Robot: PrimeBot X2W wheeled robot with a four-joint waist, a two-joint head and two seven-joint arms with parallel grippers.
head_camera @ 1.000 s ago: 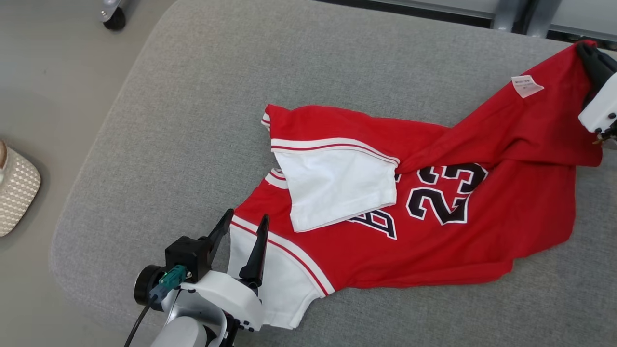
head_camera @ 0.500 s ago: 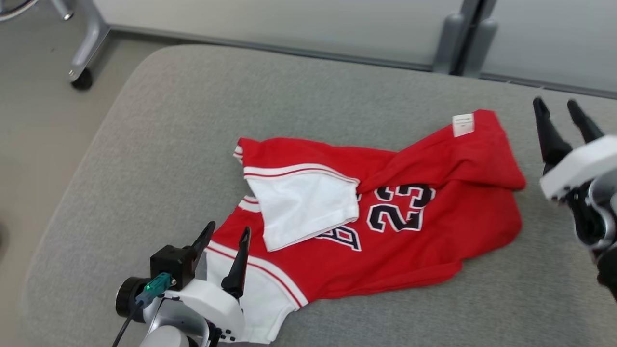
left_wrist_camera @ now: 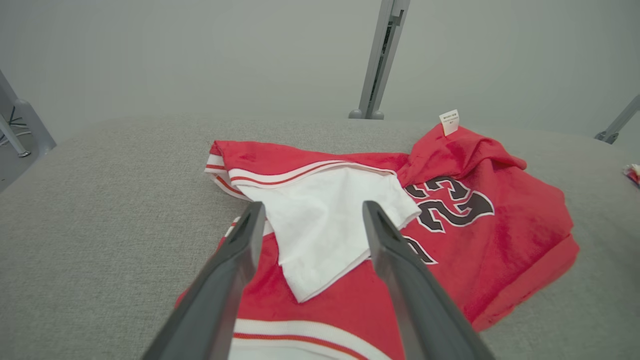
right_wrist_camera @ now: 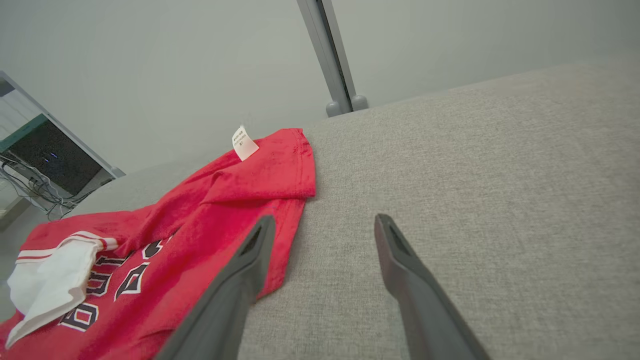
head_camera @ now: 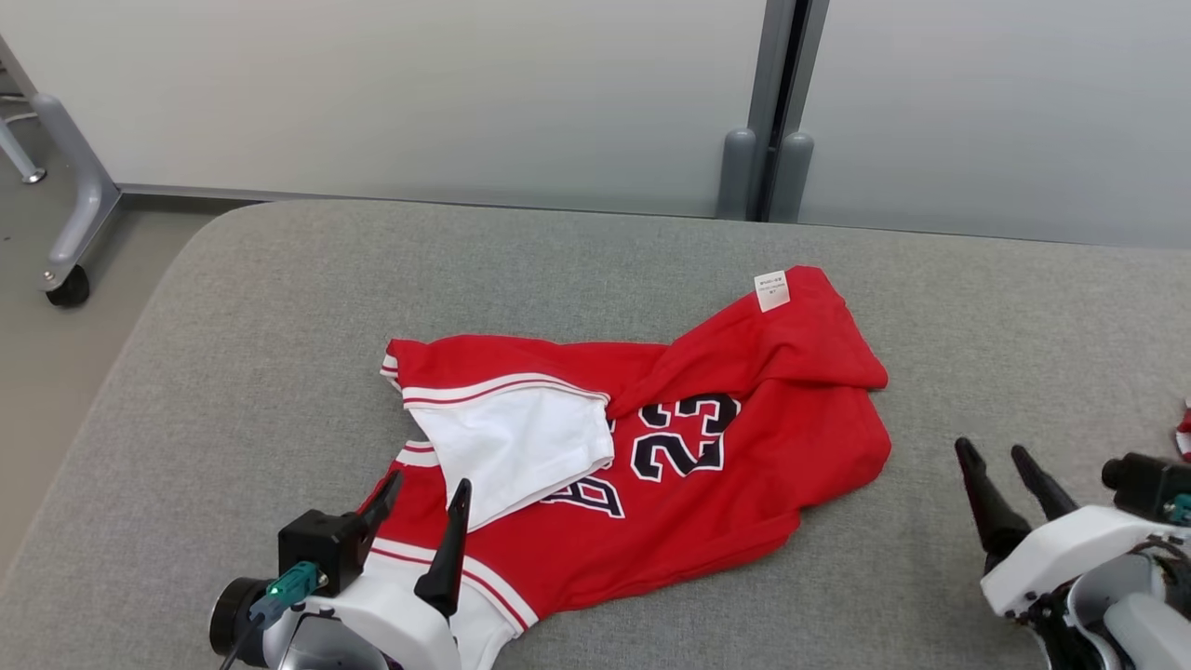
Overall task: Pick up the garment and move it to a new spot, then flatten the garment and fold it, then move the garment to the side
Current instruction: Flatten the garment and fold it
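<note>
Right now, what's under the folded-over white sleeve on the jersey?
The white sleeve lies on the chest of the red jersey. Beside it the number 23 and part of the black lettering show; any print beneath the sleeve is covered.

garment [head_camera: 763, 437] on cushion [head_camera: 279, 307], mid | left hand [head_camera: 428, 481] over its near-left edge | right hand [head_camera: 988, 448] to its right, apart

Red garment [head_camera: 772, 437], white sleeve [head_camera: 512, 451]; grey cushion [head_camera: 279, 307]
</note>
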